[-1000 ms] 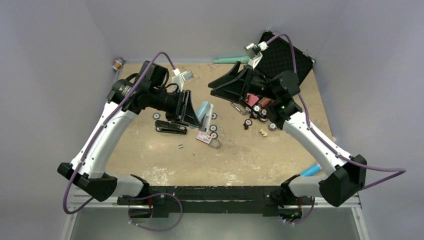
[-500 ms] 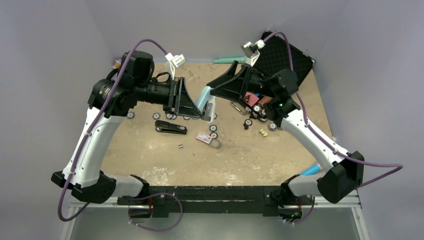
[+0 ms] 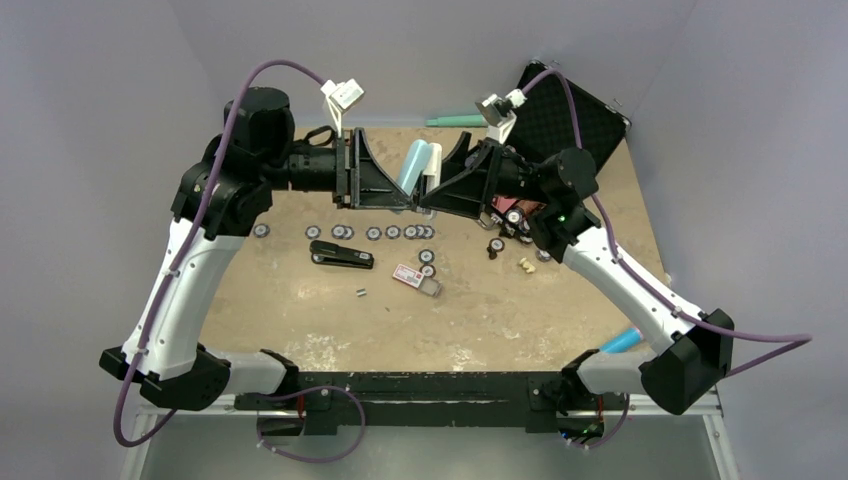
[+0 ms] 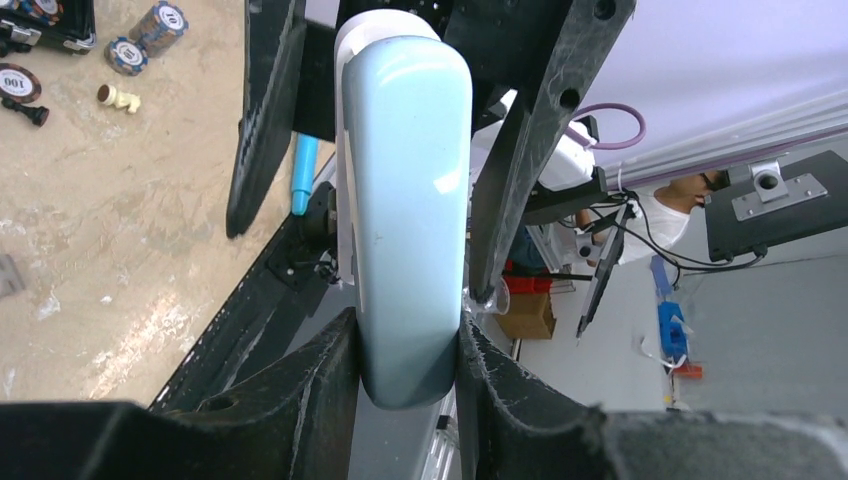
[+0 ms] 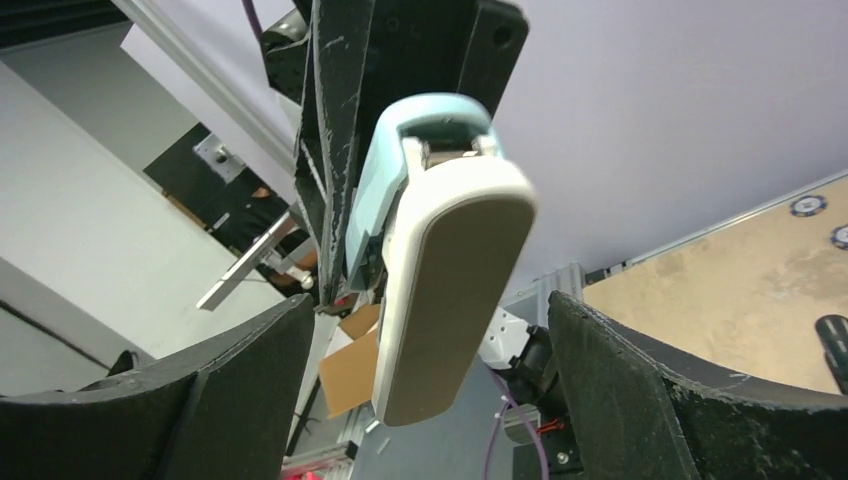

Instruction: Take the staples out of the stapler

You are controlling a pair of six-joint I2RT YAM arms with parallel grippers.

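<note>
My left claw (image 4: 408, 365) clenches a pale blue and white stapler, right claw (image 5: 425, 330) released; slim black stapler (image 3: 341, 256) at seven o'clock, dark-grey staple strip (image 3: 360, 293) seemingly out.

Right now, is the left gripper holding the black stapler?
No, the left gripper is shut on the pale blue and white stapler in the air, while the black stapler lies on the table.

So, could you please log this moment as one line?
left gripper: shut on pale blue and white stapler, raised | right gripper: open around its far end | black stapler: on table, untouched
</note>
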